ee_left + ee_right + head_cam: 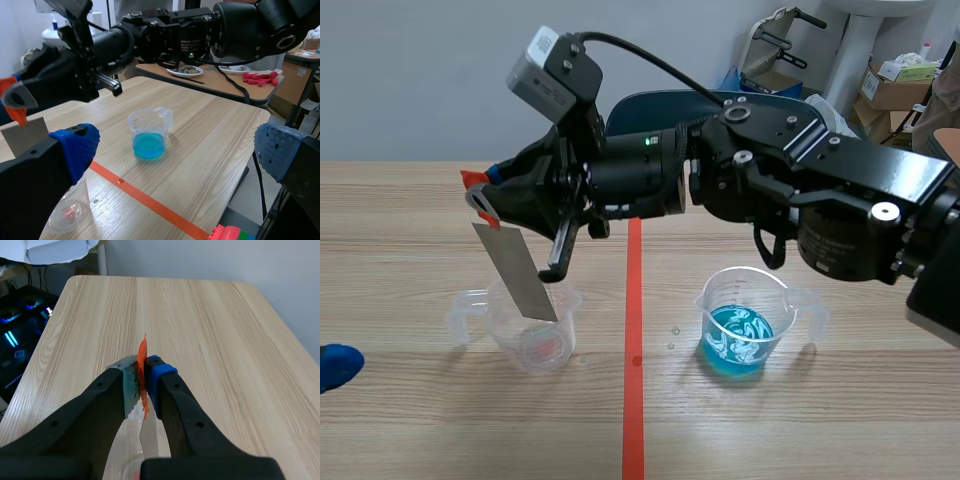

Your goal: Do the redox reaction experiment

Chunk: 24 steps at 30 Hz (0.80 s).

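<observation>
— Which step?
— Right jaws pinch the metal strip at the clear cup's mouth, nine o'clock of the blue cup; left jaws wide, idle.
— Next?
— Likely lower it into the clear cup.

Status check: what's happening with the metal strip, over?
Right jaws shut on grey metal strip with orange tab, held over clear plastic cup. Left jaws open. Clear cup of blue liquid stands aside; nothing blocking.
</observation>
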Tool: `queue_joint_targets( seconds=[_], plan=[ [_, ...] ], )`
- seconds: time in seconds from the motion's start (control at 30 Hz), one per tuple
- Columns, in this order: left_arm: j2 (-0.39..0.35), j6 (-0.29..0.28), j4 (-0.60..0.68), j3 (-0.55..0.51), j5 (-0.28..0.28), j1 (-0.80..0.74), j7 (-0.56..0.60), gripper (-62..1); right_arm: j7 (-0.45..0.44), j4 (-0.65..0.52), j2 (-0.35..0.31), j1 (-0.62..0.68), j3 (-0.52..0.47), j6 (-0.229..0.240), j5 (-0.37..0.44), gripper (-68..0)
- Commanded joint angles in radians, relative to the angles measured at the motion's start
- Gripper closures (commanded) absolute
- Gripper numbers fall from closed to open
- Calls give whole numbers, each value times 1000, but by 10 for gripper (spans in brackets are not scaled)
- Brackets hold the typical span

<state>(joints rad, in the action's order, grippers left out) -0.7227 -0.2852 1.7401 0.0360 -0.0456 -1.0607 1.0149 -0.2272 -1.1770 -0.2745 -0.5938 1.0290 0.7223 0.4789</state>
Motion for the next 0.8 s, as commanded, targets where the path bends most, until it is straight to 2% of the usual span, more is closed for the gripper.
queue_joint_targets(
  seconds=[0.0,0.33,0.47,0.57,0.77],
  plan=[
    [5,-1,21,3,-10,-5,13,-623,-25,-8,3,-8,-5,4,2,-8],
    [5,-1,21,3,-10,-5,13,-623,-58,5,3,1,8,-2,-78,-8],
    [5,-1,21,3,-10,-5,13,-623,-72,14,3,1,8,-29,-113,-8],
    [5,-1,21,3,-10,-5,13,-623,-84,19,3,1,8,-31,-142,-8],
    [5,-1,21,3,-10,-5,13,-623,-84,20,3,1,8,-31,-159,-8]
  ],
)
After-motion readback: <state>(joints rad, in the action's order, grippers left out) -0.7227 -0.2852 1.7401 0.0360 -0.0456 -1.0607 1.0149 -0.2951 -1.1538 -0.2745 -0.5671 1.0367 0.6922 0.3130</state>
